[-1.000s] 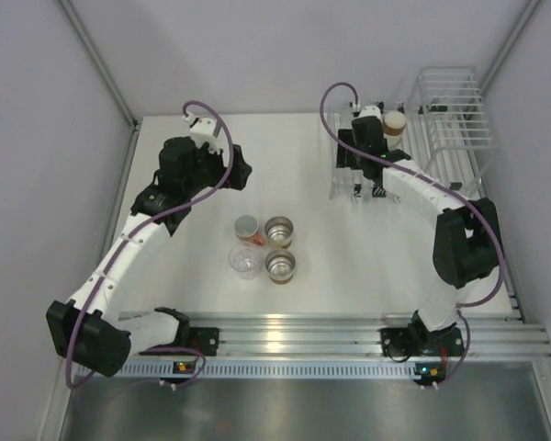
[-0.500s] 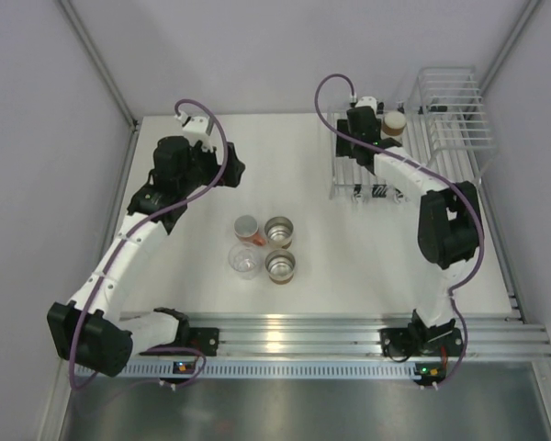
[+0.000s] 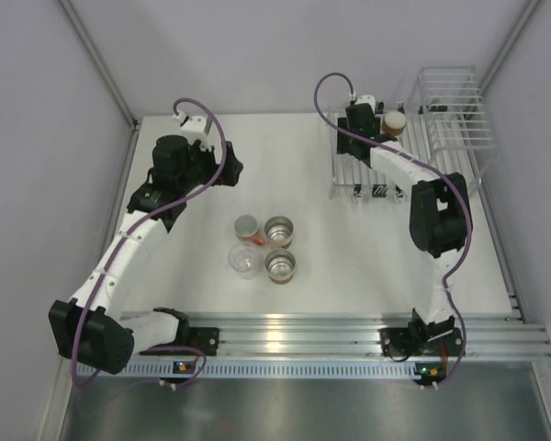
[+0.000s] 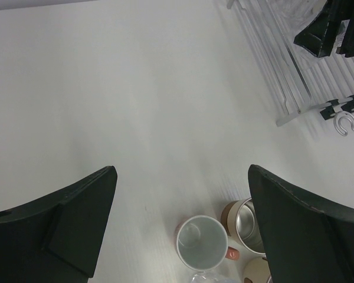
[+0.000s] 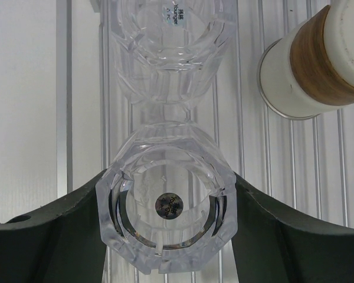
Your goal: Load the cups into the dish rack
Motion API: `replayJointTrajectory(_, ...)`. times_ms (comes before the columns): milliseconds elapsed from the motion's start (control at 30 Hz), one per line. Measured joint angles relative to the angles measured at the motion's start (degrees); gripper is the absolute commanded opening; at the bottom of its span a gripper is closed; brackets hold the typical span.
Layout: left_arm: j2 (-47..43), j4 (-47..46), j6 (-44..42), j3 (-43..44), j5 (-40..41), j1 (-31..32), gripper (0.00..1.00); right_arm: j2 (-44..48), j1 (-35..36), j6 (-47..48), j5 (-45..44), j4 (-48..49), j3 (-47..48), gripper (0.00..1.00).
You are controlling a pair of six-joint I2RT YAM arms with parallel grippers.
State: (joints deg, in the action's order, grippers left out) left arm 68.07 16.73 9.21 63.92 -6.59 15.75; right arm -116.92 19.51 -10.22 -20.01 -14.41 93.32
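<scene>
White table [image 3: 349,262] is occupied by four cups [image 3: 279,265]; two are racked beyond right gripper [image 5: 168,197], clamped on clear cup [image 5: 168,207]; left gripper [image 4: 182,177] is parted.

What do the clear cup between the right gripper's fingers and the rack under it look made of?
Clear cup: transparent, faceted, glossy; rack bars show through it, so plastic or glass. Dish rack: thin white glossy bars, probably coated metal wire.
</scene>
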Motion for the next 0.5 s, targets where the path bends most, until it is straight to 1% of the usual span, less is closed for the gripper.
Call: replayJointTrajectory(500,0.09,-0.02,0.02,-0.02,-0.66,-0.74,0.98,-6.14,-1.29,0.26,0.07,-0.26,8.37,0.0)
